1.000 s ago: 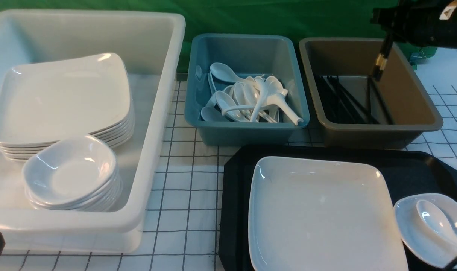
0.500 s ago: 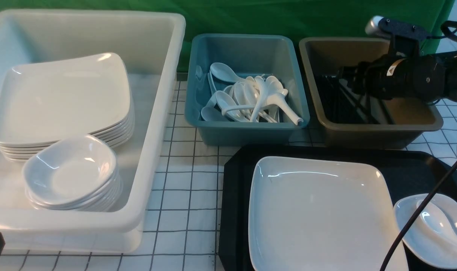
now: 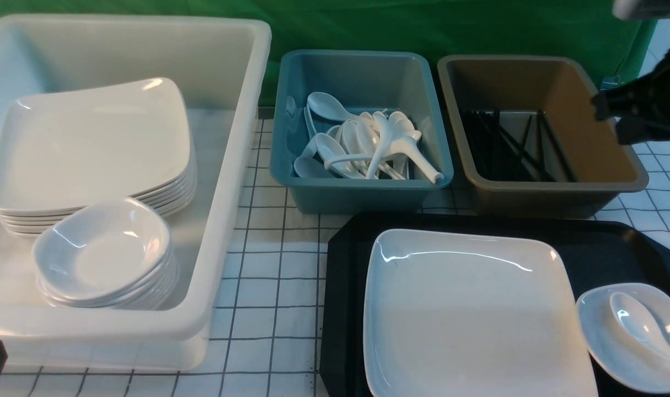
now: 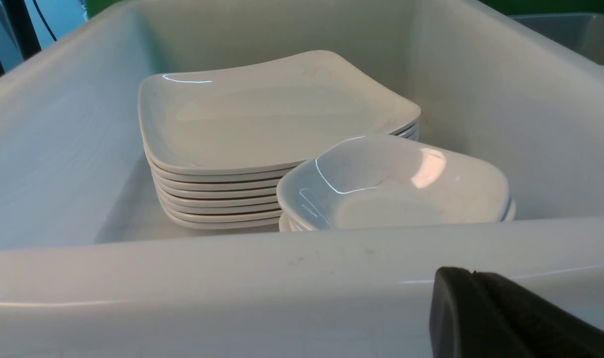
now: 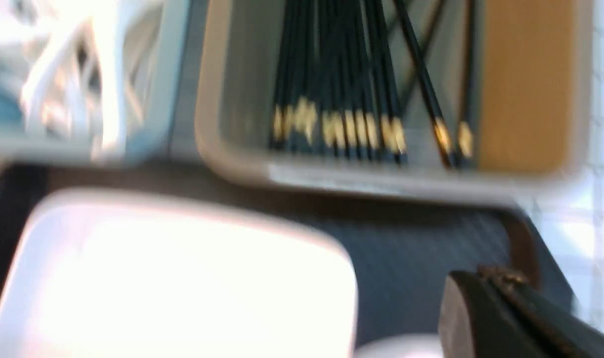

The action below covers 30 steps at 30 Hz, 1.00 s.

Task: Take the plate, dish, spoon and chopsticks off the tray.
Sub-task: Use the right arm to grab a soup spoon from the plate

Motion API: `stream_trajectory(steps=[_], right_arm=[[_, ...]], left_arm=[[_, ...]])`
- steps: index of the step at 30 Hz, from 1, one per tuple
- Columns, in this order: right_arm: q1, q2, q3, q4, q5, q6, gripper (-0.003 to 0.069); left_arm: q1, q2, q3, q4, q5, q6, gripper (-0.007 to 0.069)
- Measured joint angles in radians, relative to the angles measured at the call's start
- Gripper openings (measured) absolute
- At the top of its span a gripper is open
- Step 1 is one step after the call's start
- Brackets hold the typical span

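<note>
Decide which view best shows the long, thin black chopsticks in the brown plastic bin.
The right wrist view: the long, thin black chopsticks lie closer, their gold bands visible. The front view shows them darker, bands indistinct; the left wrist view shows none.

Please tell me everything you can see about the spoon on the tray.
The spoon is short, glossy and white, looking like ceramic, with an oval bowl and a handle partly beyond the picture edge. It lies bowl-up in the small white dish, right of the plate. No gripper touches it.
</note>
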Motion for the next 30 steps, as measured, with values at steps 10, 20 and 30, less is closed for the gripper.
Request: stream_trajectory(steps=[10,20,30], right_arm=[[0.000,-0.231,0.170,-0.003,0.265,-0.005,0.0035],[0.000,-0.159,0.537,-0.157,0.236,0.112,0.0286],[0.000,0.019,0.558,-0.251,0.181,0.186,0.0517]], left_arm=[[0.000,0.000,0.000,0.000,0.000,0.000,0.0021],[0.000,0.000,0.000,0.000,0.000,0.000,0.0021],[0.000,0.000,0.000,0.005,0.000,0.000,0.0021]])
